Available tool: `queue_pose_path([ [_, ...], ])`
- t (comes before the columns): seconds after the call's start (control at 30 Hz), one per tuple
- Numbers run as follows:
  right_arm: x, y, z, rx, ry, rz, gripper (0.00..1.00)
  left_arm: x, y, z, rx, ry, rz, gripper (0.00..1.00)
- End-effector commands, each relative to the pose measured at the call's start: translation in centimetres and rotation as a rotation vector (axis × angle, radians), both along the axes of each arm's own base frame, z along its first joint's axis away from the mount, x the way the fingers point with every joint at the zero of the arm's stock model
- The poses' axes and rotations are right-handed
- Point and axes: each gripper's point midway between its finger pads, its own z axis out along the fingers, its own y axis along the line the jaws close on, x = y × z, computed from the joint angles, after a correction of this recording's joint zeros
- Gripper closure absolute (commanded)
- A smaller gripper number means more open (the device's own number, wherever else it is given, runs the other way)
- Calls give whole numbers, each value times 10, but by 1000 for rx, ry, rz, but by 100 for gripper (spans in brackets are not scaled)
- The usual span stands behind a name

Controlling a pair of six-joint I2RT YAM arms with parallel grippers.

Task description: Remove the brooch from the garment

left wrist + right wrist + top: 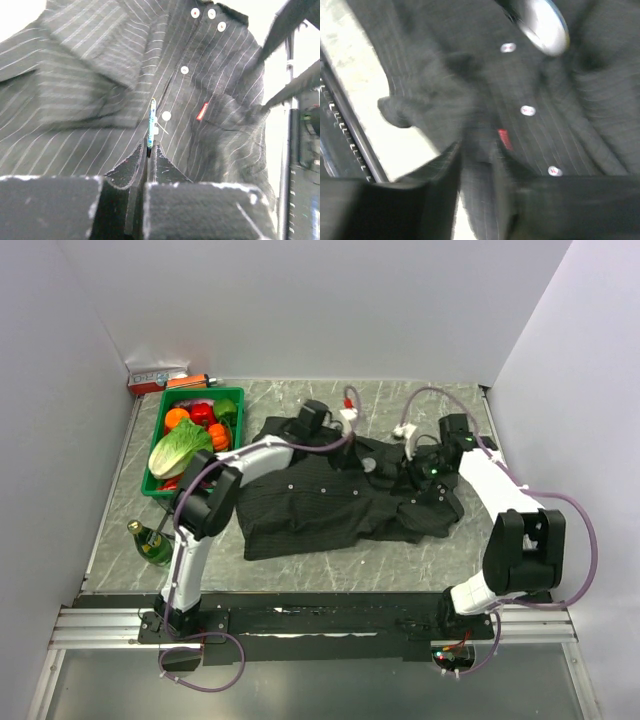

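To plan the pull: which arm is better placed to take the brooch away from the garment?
Left. The left tool is shut on what seems the brooch, a thin disc seen edge-on; the right tool only straddles a garment fold.
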Motion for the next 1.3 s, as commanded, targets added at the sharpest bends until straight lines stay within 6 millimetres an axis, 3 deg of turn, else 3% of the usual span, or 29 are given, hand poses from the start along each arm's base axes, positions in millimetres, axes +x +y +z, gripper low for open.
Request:
queue_pose_path([
  [0.0, 31, -7, 73, 76, -246, -134, 51, -6, 20, 80, -113, 0, -52, 99],
  [0.03, 41, -6, 89, 93, -316, -155, 39, -10, 23, 93, -125, -5, -66, 99],
  [0.13, 45, -2, 125, 151, -408, -189, 24, -28, 34, 112, -134, 10, -127, 99],
  [0.23, 39, 11, 149, 264, -378, -196, 9, -42, 40, 137, -160, 26, -165, 99],
  [0.37, 30, 31, 184, 415, -345, -104, 9, -56, 49, 165, -178, -1, -199, 99],
  [0.43, 25, 38, 212, 470, -372, -50, 10, -56, 57, 175, -148, -76, -206, 99],
  [0.47, 23, 40, 215, 479, -356, -28, 12, -55, 61, 180, -139, -103, -211, 99],
  [0.5, 23, 41, 239, 485, -406, 6, 16, -51, 64, 185, -135, -168, -231, 99],
  [0.57, 28, 45, 251, 479, -410, 18, 18, -48, 77, 198, -133, -179, -245, 99],
  [0.6, 31, 44, 267, 474, -434, 10, 19, -46, 82, 202, -134, -213, -254, 99],
  [0.67, 47, 38, 267, 452, -392, -106, 17, -29, 91, 209, -139, -259, -211, 99],
  [0.73, 55, 31, 271, 437, -359, -195, 12, -27, 99, 217, -180, -191, -145, 99],
  [0.8, 54, 32, 266, 401, -374, -183, 2, -15, 112, 239, -272, -137, -90, 99],
  [0.9, 49, 37, 260, 415, -381, -119, 0, 0, 121, 242, -298, -56, -40, 99],
  [0.97, 38, 45, 268, 455, -421, -22, 0, 0, 123, 245, -305, -51, -37, 99],
  [1.2, 17, 71, 262, 416, -570, 127, 2, -11, 124, 250, -304, -68, -39, 99],
  [1.23, 8, 86, 260, 401, -611, 184, 2, -17, 126, 256, -296, -110, -52, 99],
  [1.27, 4, 89, 255, 375, -635, 184, 2, -25, 124, 245, -245, -157, -84, 99],
])
